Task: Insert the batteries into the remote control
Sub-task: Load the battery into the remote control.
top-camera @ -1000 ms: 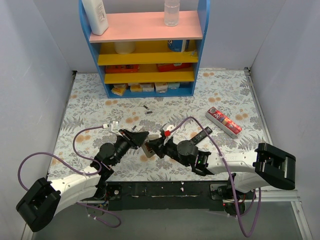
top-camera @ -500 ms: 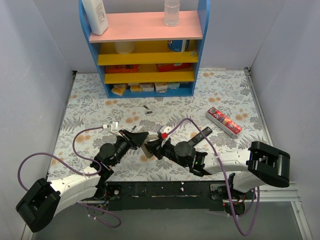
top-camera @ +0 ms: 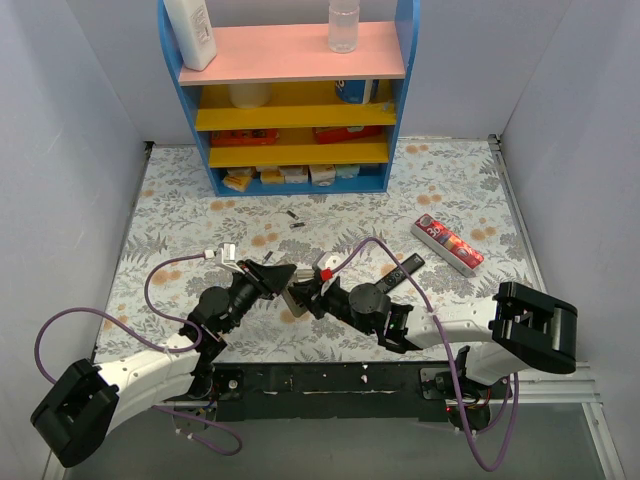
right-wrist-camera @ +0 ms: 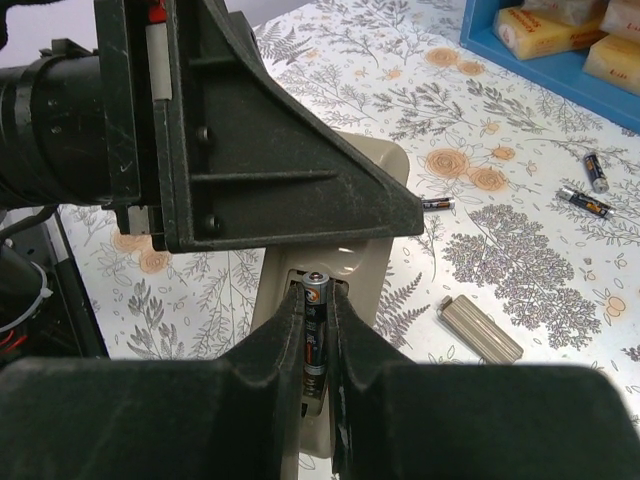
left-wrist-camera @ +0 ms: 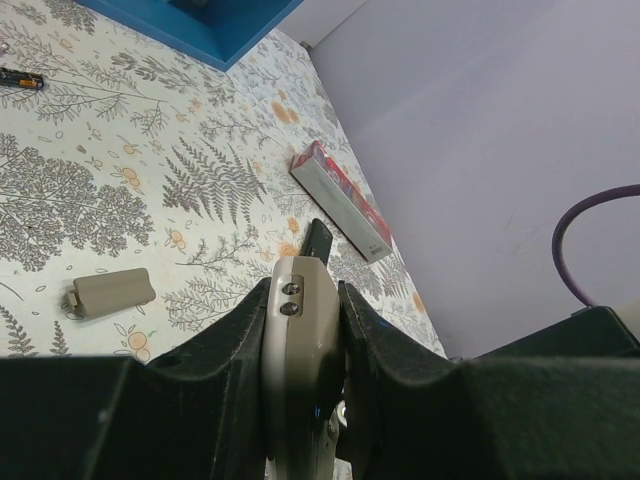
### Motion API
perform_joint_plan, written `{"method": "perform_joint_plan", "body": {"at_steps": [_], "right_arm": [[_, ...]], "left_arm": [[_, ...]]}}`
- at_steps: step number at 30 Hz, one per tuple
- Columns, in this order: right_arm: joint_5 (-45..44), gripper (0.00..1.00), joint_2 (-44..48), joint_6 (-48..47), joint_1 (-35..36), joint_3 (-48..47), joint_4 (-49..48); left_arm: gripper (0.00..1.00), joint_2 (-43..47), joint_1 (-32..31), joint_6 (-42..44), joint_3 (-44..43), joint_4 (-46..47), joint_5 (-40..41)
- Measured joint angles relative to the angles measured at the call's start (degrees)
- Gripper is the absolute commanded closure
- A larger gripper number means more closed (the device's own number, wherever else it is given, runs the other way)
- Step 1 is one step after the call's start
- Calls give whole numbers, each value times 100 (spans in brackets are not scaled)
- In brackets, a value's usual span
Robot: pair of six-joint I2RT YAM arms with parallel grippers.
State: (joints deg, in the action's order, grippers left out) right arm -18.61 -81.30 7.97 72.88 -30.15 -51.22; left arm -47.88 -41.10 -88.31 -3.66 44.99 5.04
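My left gripper (top-camera: 283,278) is shut on the grey-beige remote control (top-camera: 294,303), gripping it edge-on by its sides in the left wrist view (left-wrist-camera: 300,340). My right gripper (right-wrist-camera: 317,300) is shut on a dark battery (right-wrist-camera: 316,325). It holds the battery lengthwise in the open compartment on the remote's back (right-wrist-camera: 370,260), metallic tip at the compartment's far end. The two grippers meet over the front middle of the table (top-camera: 303,296). Loose batteries lie on the table (right-wrist-camera: 585,202) (right-wrist-camera: 593,170) (right-wrist-camera: 435,204). The grey cover piece (right-wrist-camera: 482,330) lies beside the remote.
A slim black remote (top-camera: 400,272) and a red and white box (top-camera: 449,244) lie to the right. Two loose batteries (top-camera: 294,220) lie in front of the blue and yellow shelf unit (top-camera: 290,100) at the back. Purple cables loop over both arms.
My right gripper has moved only slightly left with the battery, up against the remote held by my left gripper. The left gripper has stayed in place.
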Motion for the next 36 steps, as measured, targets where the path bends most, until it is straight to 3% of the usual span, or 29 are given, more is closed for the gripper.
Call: {"method": "perform_joint_plan", "body": {"at_steps": [36], "right_arm": [[-295,71,-334,415,74,79,-33]], "left_arm": [[100,-382,0,151,-92,-278,9]]}}
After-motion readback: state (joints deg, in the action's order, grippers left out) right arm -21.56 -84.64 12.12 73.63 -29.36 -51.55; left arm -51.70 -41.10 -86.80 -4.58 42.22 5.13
